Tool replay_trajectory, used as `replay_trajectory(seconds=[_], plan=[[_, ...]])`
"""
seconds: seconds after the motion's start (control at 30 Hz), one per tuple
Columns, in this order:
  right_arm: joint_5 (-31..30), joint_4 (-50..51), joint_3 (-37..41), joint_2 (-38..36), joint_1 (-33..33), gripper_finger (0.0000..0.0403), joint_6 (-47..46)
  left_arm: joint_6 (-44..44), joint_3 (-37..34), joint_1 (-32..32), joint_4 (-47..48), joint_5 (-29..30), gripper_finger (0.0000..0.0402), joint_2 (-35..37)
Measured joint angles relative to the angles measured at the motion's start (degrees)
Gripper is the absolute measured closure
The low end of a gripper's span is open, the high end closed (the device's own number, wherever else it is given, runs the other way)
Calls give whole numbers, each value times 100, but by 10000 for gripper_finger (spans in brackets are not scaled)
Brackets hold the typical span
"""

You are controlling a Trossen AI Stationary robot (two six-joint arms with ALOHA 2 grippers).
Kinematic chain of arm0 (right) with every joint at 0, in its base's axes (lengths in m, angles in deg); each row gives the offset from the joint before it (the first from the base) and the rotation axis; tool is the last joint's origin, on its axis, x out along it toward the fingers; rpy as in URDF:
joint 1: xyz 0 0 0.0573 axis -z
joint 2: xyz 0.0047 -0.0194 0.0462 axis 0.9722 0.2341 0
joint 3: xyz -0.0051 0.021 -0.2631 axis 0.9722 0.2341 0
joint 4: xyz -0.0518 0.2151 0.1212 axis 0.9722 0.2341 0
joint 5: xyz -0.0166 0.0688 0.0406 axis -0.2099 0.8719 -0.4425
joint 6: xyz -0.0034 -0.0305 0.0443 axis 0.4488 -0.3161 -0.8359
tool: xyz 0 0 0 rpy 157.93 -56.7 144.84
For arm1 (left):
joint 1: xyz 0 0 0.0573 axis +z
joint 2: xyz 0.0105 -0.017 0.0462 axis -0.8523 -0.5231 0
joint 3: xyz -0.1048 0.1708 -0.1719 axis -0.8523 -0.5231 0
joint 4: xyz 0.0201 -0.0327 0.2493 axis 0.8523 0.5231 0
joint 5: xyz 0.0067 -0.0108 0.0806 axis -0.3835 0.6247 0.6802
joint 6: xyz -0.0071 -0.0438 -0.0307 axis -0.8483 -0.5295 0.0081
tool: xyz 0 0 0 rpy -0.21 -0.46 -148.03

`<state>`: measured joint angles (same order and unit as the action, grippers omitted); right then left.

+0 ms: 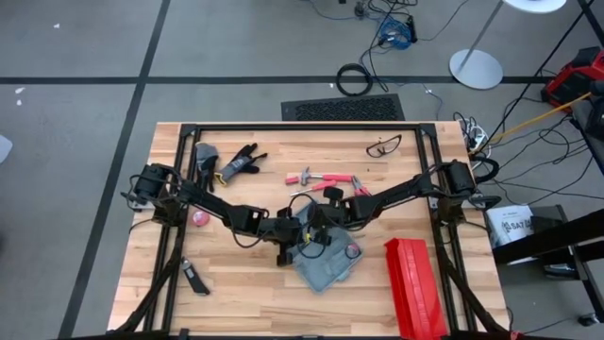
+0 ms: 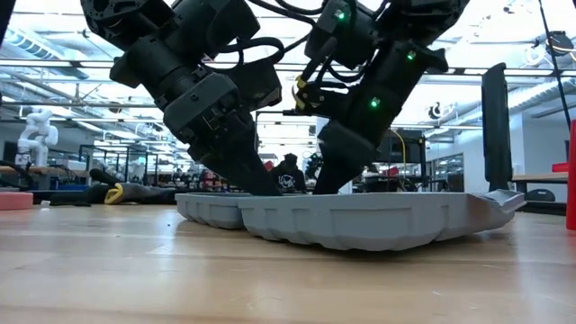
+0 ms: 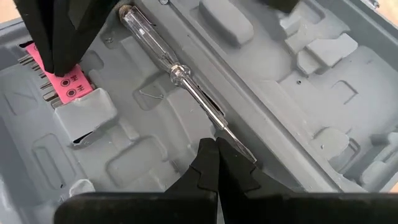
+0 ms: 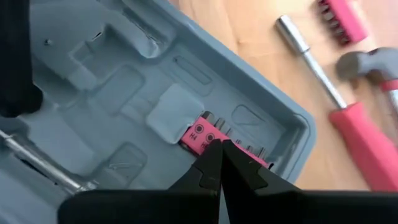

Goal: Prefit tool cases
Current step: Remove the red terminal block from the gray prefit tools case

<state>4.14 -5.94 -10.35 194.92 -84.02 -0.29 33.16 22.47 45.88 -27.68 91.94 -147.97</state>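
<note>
The tool case (image 1: 332, 269), blue-grey, lies open and flat at the table's middle, its grey moulded slots (image 3: 298, 81) facing up. In it lie a clear-handled screwdriver (image 3: 163, 53) and a pink bit holder (image 4: 200, 133). My left gripper (image 3: 215, 149) is shut, slanting down into the case with its tips at the screwdriver's metal shaft. My right gripper (image 4: 219, 148) is shut too, its tips on the pink bit holder near one corner of the case. In the low view both grippers, left (image 2: 261, 184) and right (image 2: 328, 184), reach down into the case (image 2: 360, 220). My left gripper touches the screwdriver's metal shaft near its blade end (image 3: 231, 138) with its shut fingertips, slanting down from above. The screwdriver lies flat along the case's middle ridge. My right gripper presses its shut fingertips on the pink bit holder's edge (image 4: 208, 138), slanting down from above. The holder sits in its slot in the case.
Beside the case lie a pink-handled screwdriver (image 4: 364, 140), a hammer (image 1: 307, 177) and pliers (image 1: 359, 184). A long red ribbed box (image 1: 415, 288) stands at the near right. Gloves (image 1: 241, 162), glasses (image 1: 383, 145), a pink disc (image 1: 200, 217) and a knife (image 1: 195, 279) lie around.
</note>
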Motion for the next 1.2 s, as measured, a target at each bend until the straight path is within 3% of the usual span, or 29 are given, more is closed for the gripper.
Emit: replay_trajectory(seconds=[0.1,0.3,0.47,0.9,1.2], plan=[[403,253,-17,-2,101,403,-138,9,0,-4,-7,21,402,0],[599,330,6,-79,110,403,57,193,0,7,-28,33,402,-4],[1470,427,1,-94,340,403,-58,268,0,7,-22,29,402,-4],[1454,460,51,-560,748,403,968,1326,-9,121,-197,-52,402,-17],[2100,522,14,-258,925,403,1118,1301,-9,236,-210,-124,402,-17]])
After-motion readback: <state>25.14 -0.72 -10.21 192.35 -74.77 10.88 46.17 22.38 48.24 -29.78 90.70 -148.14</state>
